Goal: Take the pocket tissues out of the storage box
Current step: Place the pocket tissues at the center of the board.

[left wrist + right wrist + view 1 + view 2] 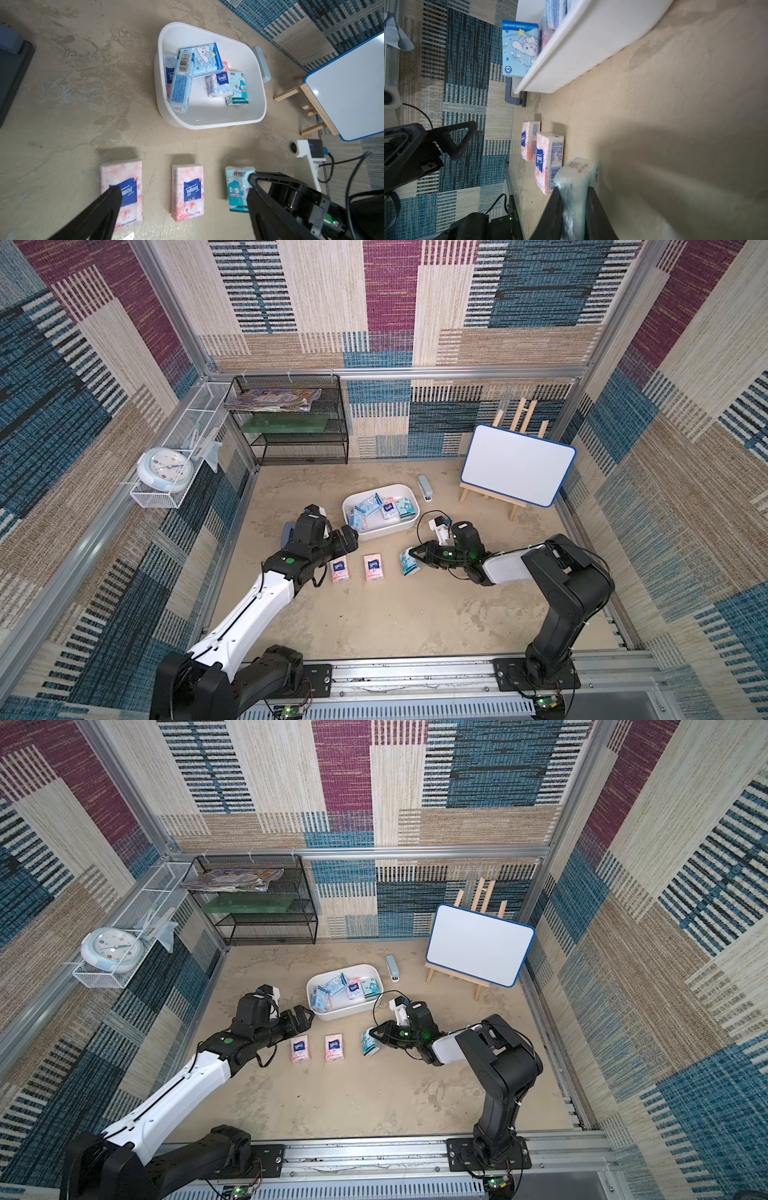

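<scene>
I am looking down on a sandy tabletop with two robot arms. The white storage box [209,116] sits mid-table. Five pocket tissues are in it: a light blue rabbit packet [204,59] lying on a light blue barcode packet [180,83] that leans on edge, a pink packet [169,70] half hidden beneath, a Tempo packet [220,83] and a teal cartoon packet [239,89] lying flat side by side. A grey-blue stapler [425,487] lies just behind the box.

Three packets are out, in a row in front of the box: two pink Tempo packets [121,191] [187,193] lying flat, and a teal packet [236,189]. The right gripper [574,189] is clamped across that teal packet, and its film bulges between the fingers. I cannot tell whether it touches the table. The left gripper [351,538] hangs with its fingers spread wide, holding nothing, above the nearest pink packet and beside the box.

I judge these packets light, soft and squashy, with slick film that may slide under a loose pinch. I would take them across the short width. The leaning barcode packet offers the easiest exposed edge.
</scene>
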Tool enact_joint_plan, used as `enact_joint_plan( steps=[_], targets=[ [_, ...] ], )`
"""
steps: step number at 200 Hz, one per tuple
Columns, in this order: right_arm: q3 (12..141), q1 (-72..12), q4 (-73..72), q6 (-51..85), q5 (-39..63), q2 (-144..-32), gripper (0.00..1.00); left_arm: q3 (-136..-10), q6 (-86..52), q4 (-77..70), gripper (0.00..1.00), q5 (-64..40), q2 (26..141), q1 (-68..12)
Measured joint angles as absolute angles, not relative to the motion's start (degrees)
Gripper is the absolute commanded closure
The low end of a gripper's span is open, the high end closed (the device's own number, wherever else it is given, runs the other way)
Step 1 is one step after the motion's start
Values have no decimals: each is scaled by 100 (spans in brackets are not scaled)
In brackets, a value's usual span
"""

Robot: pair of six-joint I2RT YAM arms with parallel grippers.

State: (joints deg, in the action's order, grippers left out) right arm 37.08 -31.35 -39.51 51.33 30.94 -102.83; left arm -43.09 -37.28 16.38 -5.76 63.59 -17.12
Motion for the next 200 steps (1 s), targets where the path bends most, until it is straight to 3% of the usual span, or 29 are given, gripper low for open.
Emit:
enact_joint_plan(
  steps=[84, 200],
  targets=[
    [3782, -3135, -4143, 5194, 3164, -10600, 76, -4272, -3728, 1658, 1, -576, 6383, -1708],
    [4101, -3129, -2891, 4646, 2569, -9902, 45, -4401, -3682, 1835, 1, -545, 6351, -1660]
  ],
)
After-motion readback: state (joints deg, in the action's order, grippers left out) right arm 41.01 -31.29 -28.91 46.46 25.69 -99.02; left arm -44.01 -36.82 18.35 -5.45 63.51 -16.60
